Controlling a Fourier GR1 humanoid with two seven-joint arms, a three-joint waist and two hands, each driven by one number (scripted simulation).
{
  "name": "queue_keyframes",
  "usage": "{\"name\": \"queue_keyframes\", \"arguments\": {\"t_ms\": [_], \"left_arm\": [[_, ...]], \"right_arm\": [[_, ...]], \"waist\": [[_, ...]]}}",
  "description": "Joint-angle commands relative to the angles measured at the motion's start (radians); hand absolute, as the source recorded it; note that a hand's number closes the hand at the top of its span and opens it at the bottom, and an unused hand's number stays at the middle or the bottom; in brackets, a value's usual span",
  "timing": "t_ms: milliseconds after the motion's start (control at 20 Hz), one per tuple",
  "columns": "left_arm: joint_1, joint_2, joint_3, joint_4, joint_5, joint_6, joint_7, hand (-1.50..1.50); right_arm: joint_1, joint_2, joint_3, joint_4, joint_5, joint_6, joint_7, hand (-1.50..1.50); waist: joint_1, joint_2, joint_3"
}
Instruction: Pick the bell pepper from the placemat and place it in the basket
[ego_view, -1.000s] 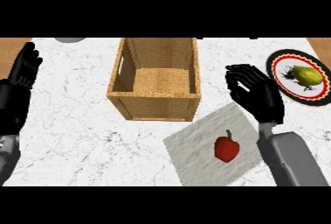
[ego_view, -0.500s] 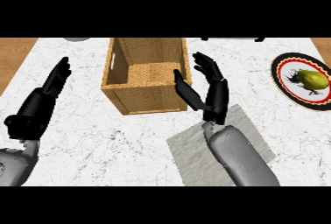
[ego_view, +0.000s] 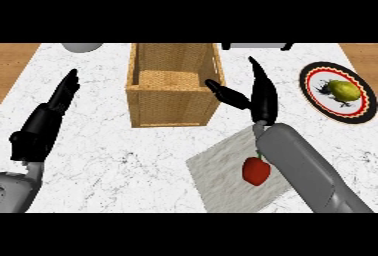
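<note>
A white marbled worktop with faint grey veining fills the frame, with strips of brown wood showing at the upper left and upper right corners. At the left side the left hand stands edge-on above the worktop, its black fingers straight and released, pointing toward the upper middle; its grey forearm is cut off by the lower left corner. At the top left a pale rounded object is cut off by the frame edge and cannot be identified. In the upper middle stands the basket, a rectangular box of tan woven material with tall walls and an open top, and bare worktop lies on its left and below it. Just right of the basket the right hand is held upright with its fingers extended and released, thumb reaching toward the basket's right wall; whether it touches is unclear. Its grey forearm runs down to the lower right and covers part of the placemat, a grey, finely textured, tilted rectangle. The bell pepper, red and glossy, lies on the placemat right beside the forearm. At the top, a dark object is cut off. At the upper right a round plate with a red and black rim holds a yellow-green fruit.
</note>
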Motion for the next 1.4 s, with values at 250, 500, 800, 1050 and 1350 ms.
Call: {"name": "queue_keyframes", "arguments": {"t_ms": [250,500,800,1050,1350], "left_arm": [[0.004,-0.005,0.003,0.014,0.003,-0.008,-0.012,0.0],[0.014,-0.008,0.017,0.023,0.007,-0.007,-0.023,0.0],[0.046,-0.004,0.032,0.001,0.003,-0.009,-0.029,0.0],[0.026,-0.02,0.03,0.02,-0.022,-0.011,-0.041,0.0],[0.023,-0.045,0.031,0.05,-0.021,-0.031,-0.072,0.0]], "right_arm": [[-0.182,-0.095,0.187,0.015,-0.021,0.602,0.452,-1.5],[-0.321,-0.141,0.146,-0.117,-0.167,0.901,0.724,-1.5],[-0.321,-0.251,0.086,-0.273,-0.321,1.046,0.918,-1.5],[-0.279,-0.266,0.115,-0.354,-0.353,1.008,0.983,-1.5],[-0.161,-0.274,0.199,-0.39,-0.359,0.978,0.96,-1.5]], "waist": [[-0.002,-0.005,0.005],[-0.023,0.002,0.015],[-0.026,0.011,0.02],[-0.015,0.021,0.02],[-0.014,0.026,0.02]]}}
